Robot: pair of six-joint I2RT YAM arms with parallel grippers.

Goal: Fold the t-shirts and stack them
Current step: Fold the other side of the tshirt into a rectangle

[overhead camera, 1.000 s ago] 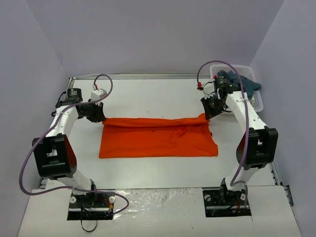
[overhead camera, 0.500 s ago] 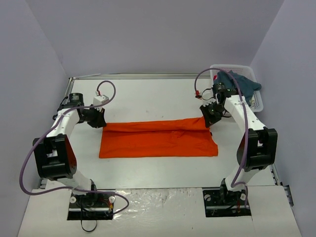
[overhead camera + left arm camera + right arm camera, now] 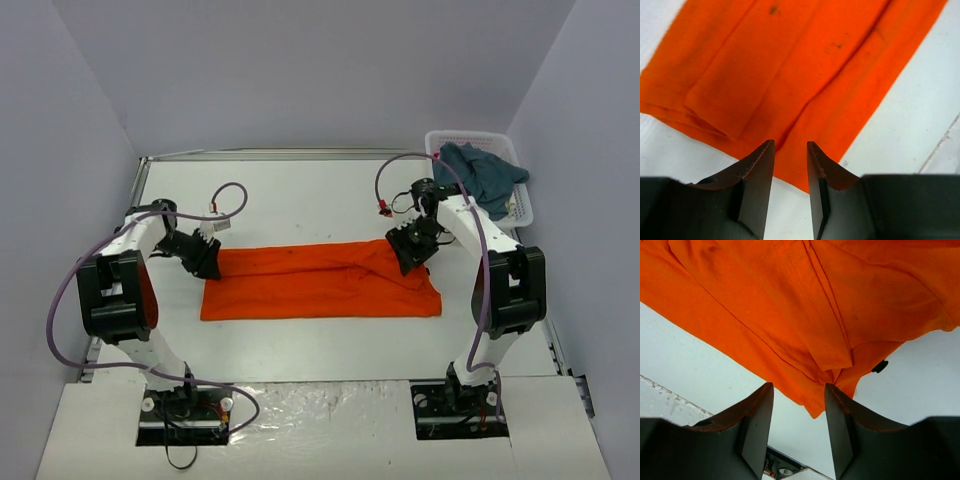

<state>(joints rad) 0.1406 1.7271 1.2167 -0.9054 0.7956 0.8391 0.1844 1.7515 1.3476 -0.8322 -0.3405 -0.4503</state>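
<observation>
The orange t-shirt [image 3: 320, 282] lies flat mid-table as a long folded band, its far edge doubled over toward me. My left gripper [image 3: 208, 262] hovers over the band's left end, open, with nothing between its fingers. In the left wrist view the left gripper [image 3: 790, 147] has a narrow gap above the orange t-shirt [image 3: 790, 65]. My right gripper [image 3: 408, 255] sits over the band's far right end, open and empty. The right wrist view shows the right gripper [image 3: 799, 389] just off a bunched corner of the orange t-shirt [image 3: 790, 300]. The teal-blue t-shirt [image 3: 485, 175] is heaped in the basket.
A white lattice basket [image 3: 524, 210] stands at the far right corner against the wall. Purple cables loop above both arms, one ending in a red plug [image 3: 383, 210]. A small black spot [image 3: 880, 366] marks the table beside the shirt's corner.
Both grippers carried the shirt's far edge toward me, laying it over the rest. Both then opened and let the cloth go.
</observation>
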